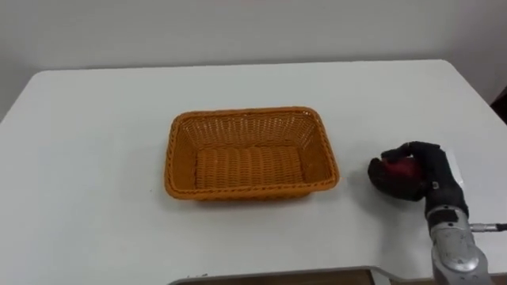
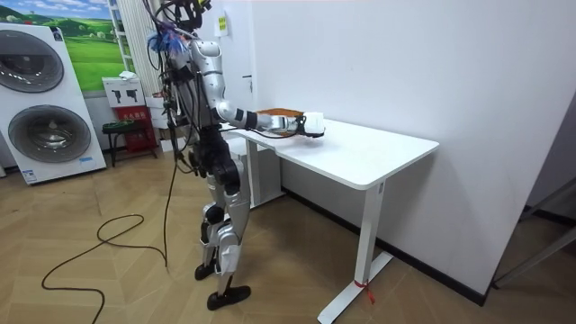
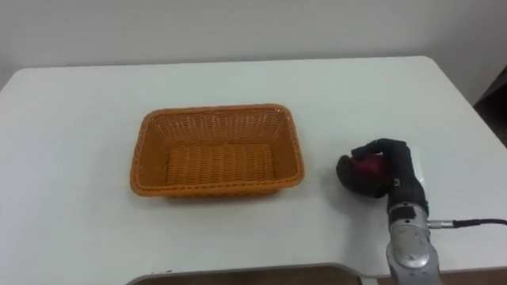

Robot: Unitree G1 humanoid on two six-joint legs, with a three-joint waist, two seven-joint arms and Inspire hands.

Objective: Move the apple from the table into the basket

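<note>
The right hand point(image 1: 428, 170) was found curled tight round the apple point(image 1: 401, 168). Dark fingers were wrapped over its top and far side, so only a patch of red was left showing between them. The apple was tucked inside the grip, toward the hand's left. Both were kept low over the white table point(image 1: 95, 158). Whether the apple was resting on the top or lifted a hair couldn't be told, tbh.

Near the hand on its left, but clearly apart from it, an orange wicker basket point(image 1: 252, 190) was set flat on the table. One short side was turned toward the hand, and its woven bottom was in plain sight.

Further out, in the room view, the robot was seen upright on the wooden floor at the table's end. Its right arm was stretched out over the tabletop. Two washing machines point(image 2: 40, 99) were parked behind it, well away from the hand.
</note>
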